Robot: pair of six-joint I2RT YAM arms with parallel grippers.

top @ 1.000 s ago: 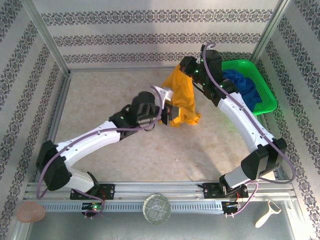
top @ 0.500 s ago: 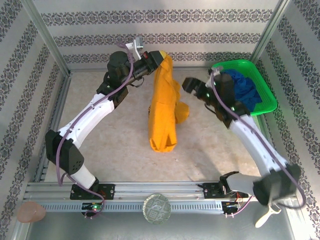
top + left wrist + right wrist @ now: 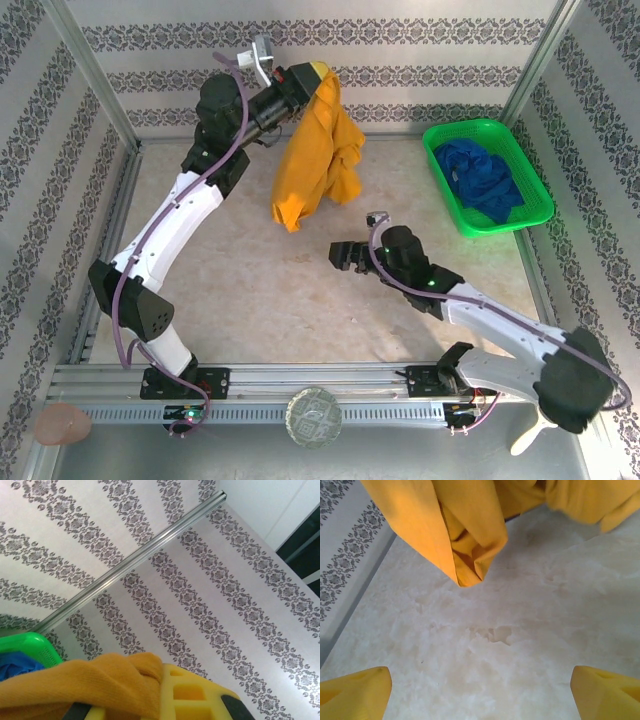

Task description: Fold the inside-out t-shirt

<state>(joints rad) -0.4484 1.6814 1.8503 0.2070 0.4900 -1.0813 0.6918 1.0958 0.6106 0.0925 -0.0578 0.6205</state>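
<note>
The inside-out t-shirt (image 3: pixel 318 165) is a mustard yellow cloth hanging bunched in the air at the back of the table, its lower end dangling above the surface. My left gripper (image 3: pixel 316 78) is raised high near the back wall and is shut on the t-shirt's top edge (image 3: pixel 115 680). My right gripper (image 3: pixel 343 254) sits low over the middle of the table, below the hanging cloth, open with nothing between its yellow fingertips (image 3: pixel 355 692). In the right wrist view the t-shirt's lower folds (image 3: pixel 465 540) hang just ahead of the jaws.
A green basket (image 3: pixel 524 175) at the back right holds a dark blue garment (image 3: pixel 484 178). Patterned walls and metal frame rails (image 3: pixel 95 95) enclose the table. A peeler (image 3: pixel 536 425) and a round disc (image 3: pixel 313 417) lie beyond the near rail.
My right gripper let go of the t-shirt, opened, and dropped back toward the table's middle. My left gripper carried the t-shirt up toward the back wall, so it now hangs from there.
</note>
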